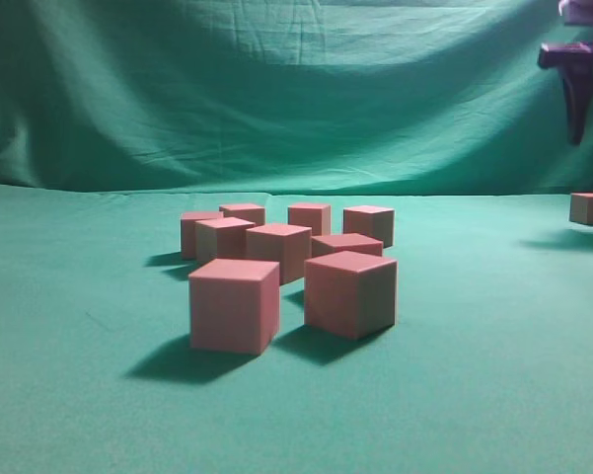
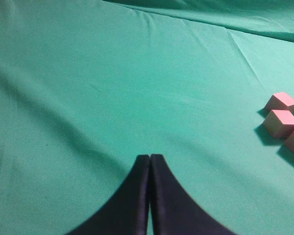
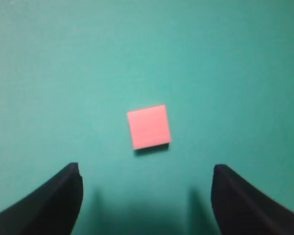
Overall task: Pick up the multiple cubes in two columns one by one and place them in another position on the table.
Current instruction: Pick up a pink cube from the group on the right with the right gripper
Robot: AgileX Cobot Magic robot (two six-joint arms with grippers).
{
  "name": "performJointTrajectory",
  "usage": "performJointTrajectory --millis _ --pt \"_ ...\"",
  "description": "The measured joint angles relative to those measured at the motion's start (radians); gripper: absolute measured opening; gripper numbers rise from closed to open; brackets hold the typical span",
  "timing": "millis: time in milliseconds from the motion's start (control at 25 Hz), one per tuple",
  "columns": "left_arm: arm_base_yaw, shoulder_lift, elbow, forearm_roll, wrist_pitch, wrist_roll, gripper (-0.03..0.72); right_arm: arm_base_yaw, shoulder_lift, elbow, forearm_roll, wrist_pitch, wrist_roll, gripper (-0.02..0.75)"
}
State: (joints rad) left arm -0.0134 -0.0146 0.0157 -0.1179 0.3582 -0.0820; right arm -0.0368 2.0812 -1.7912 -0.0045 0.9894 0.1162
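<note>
1. From my seat at the controls, I judged the job nearly done: one cube (image 1: 591, 208) sat alone at the far right of the table (image 1: 69, 395), well apart from the rest, and I took that to be the old spot.
2. The main group of cubes (image 1: 281, 272) stood near the middle of the table in a loose cluster. I counted nine there, with the nearest pair largest in view and the back ones partly hidden behind those in front, so I could not rule out another.
3. The right gripper (image 3: 147, 196) hung above the lone cube (image 3: 148, 127), its fingers (image 3: 58, 196) spread wide and empty. The cube lay flat on the cloth between and ahead of them, touching neither. In the exterior view only a dark part of that arm (image 1: 575, 79) showed, high at the right edge.
4. The left gripper (image 2: 150, 161) had its fingers pressed together with nothing between them, hovering over bare cloth, with a few cubes (image 2: 282, 122) off at its right edge.
5. My reading was that the nine in the middle were done and the lone cube was left to move.
</note>
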Motion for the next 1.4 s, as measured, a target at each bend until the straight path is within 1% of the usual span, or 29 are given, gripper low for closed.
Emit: performJointTrajectory --millis 200,480,760,880,920,960,1200,1320,1400 --pt "0.000 0.000 0.000 0.000 0.000 0.000 0.000 -0.009 0.074 0.000 0.020 -0.091 -0.079 0.529" --pt "0.000 0.000 0.000 0.000 0.000 0.000 0.000 -0.009 0.124 0.000 0.023 -0.193 -0.110 0.529" --pt "0.000 0.000 0.000 0.000 0.000 0.000 0.000 -0.009 0.167 0.000 0.026 -0.197 -0.125 0.529" --pt "0.000 0.000 0.000 0.000 0.000 0.000 0.000 -0.009 0.172 0.000 0.028 -0.190 -0.126 0.367" --pt "0.000 0.000 0.000 0.000 0.000 0.000 0.000 -0.009 0.172 0.000 0.030 -0.190 -0.126 0.294" --pt "0.000 0.000 0.000 0.000 0.000 0.000 0.000 -0.009 0.172 0.000 0.030 -0.188 -0.126 0.250" --pt "0.000 0.000 0.000 0.000 0.000 0.000 0.000 -0.003 0.102 0.000 0.075 -0.153 -0.127 0.255" --pt "0.000 0.000 0.000 0.000 0.000 0.000 0.000 0.025 0.005 0.000 0.079 -0.109 -0.129 0.255" --pt "0.000 0.000 0.000 0.000 0.000 0.000 0.000 0.060 -0.072 0.000 0.083 -0.070 -0.129 0.255"
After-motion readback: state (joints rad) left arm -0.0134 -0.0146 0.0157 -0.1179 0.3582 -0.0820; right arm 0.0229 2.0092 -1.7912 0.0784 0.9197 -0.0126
